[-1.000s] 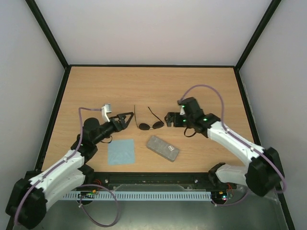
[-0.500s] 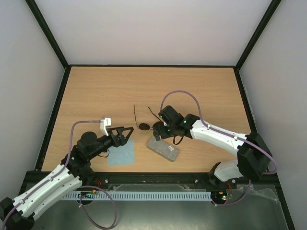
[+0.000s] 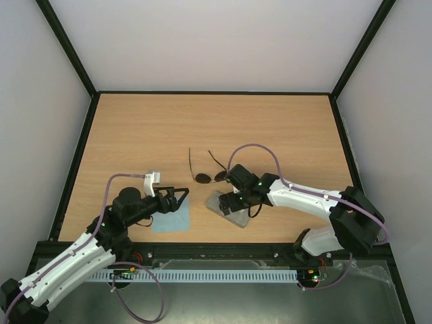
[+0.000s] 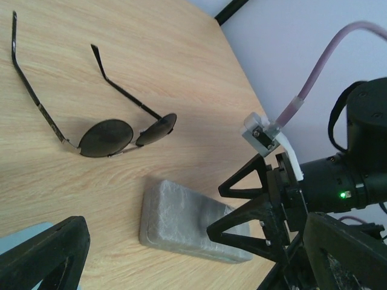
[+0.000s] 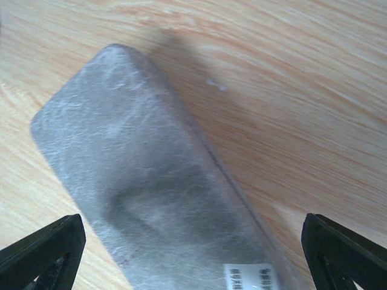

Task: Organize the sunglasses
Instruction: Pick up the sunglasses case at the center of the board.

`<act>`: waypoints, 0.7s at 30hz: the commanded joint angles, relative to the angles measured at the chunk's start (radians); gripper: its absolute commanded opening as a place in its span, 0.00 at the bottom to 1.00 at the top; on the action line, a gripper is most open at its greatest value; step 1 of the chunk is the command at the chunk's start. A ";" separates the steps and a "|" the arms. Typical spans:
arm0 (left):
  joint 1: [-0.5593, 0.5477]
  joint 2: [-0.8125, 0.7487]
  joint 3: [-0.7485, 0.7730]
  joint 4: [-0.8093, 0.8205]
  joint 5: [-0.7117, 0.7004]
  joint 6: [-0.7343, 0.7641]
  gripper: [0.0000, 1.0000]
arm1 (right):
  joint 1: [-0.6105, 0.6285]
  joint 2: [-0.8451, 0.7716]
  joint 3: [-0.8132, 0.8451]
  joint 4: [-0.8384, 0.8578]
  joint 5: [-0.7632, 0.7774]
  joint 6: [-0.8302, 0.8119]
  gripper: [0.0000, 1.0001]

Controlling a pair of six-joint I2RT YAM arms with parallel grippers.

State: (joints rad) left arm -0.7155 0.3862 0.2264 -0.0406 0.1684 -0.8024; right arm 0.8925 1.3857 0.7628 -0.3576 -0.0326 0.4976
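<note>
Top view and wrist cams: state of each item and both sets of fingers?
sunglasses: unfolded, arms spread, lying on the table, nothing touching them
case: closed, lying flat, below the right fingers
cloth: spread flat on the table
left fingers: open, empty, at the cloth's far edge
right fingers: open, either side of the case, not closed on it

Bright, even, diffuse light fills the top view, and the table (image 3: pixel 135 128) looks matte, with only faint shadows near its front edge. The left wrist view is crisp on the sunglasses (image 4: pixel 107 138), with soft shade beside them. The right wrist view is blurred: the case (image 5: pixel 139 181) looks smeared, with a dim shadow along its far side.
</note>
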 commanded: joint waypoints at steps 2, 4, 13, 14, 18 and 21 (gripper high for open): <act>-0.021 0.056 0.006 -0.036 0.039 0.050 1.00 | 0.055 0.022 -0.014 0.029 -0.065 0.017 0.99; -0.032 0.049 0.006 -0.048 0.028 0.041 0.99 | 0.083 0.022 -0.022 0.042 -0.064 0.032 0.99; -0.067 -0.040 -0.014 -0.090 -0.031 -0.007 0.99 | 0.203 0.061 -0.017 0.010 0.061 0.100 0.99; -0.069 -0.044 -0.010 -0.098 -0.037 -0.008 1.00 | 0.221 0.077 -0.007 -0.005 0.089 0.107 0.99; -0.071 -0.041 0.003 -0.115 -0.060 -0.004 1.00 | 0.274 0.143 0.037 -0.058 0.206 0.128 0.99; -0.073 -0.025 0.007 -0.115 -0.068 -0.007 1.00 | 0.285 0.163 0.058 -0.078 0.252 0.133 0.97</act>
State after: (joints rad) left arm -0.7815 0.3508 0.2230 -0.1310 0.1238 -0.7990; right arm 1.1587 1.5230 0.7795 -0.3424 0.1062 0.5999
